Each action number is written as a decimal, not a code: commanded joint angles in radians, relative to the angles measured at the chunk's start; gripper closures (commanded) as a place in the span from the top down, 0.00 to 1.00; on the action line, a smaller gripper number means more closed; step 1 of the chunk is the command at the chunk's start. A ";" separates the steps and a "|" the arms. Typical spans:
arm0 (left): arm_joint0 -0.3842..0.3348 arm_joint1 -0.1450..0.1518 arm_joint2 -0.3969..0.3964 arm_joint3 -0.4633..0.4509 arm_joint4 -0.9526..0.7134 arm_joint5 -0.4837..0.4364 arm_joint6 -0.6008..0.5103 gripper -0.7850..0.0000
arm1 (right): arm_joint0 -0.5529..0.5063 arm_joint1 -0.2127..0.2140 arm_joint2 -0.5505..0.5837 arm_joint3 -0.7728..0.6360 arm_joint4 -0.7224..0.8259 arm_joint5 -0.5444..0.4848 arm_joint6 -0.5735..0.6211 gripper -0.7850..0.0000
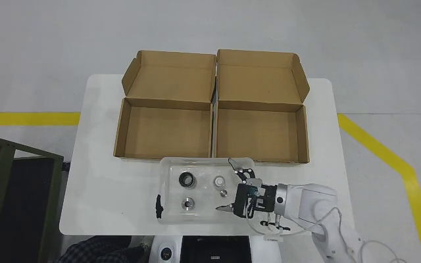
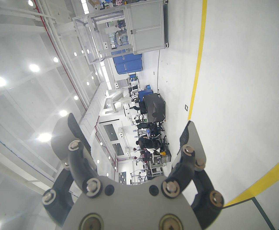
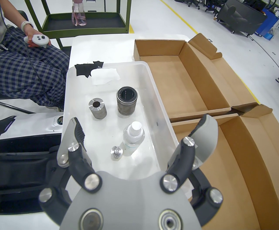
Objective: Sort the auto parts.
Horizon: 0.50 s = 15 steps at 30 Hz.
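Nothing is sorted yet: the brown boxes [image 1: 164,131] are bare and the parts [image 3: 127,100] sit in the clear tub [image 3: 162,113]. The right gripper [image 3: 141,120] and left gripper [image 2: 130,120] are spread apart, holding nothing

White table [image 1: 99,164], rounded corners. Yellow floor line [image 1: 39,118] meets the table's left edge; second yellow line [image 1: 381,154] bends past its right edge. Dark green cart [image 1: 26,197] just beside the table's near-left corner, pink bottle [image 3: 79,13] on its shelf.
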<state>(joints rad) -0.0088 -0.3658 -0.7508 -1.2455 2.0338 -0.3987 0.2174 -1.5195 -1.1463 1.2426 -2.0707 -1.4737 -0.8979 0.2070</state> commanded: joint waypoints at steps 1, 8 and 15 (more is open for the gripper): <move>0.000 0.000 0.000 0.000 0.000 0.000 0.000 1.00 | 0.007 0.000 -0.012 0.012 -0.008 0.020 0.009 1.00; 0.000 0.000 0.000 0.000 0.000 0.000 0.000 1.00 | 0.025 0.000 -0.055 0.023 -0.031 0.051 0.054 1.00; 0.000 0.000 0.000 0.000 0.000 0.000 0.000 1.00 | 0.041 0.003 -0.089 0.040 -0.042 0.052 0.106 1.00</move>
<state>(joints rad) -0.0088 -0.3658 -0.7508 -1.2455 2.0338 -0.3987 0.2174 -1.4814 -1.1437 1.1577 -2.0355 -1.5178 -0.8449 0.3058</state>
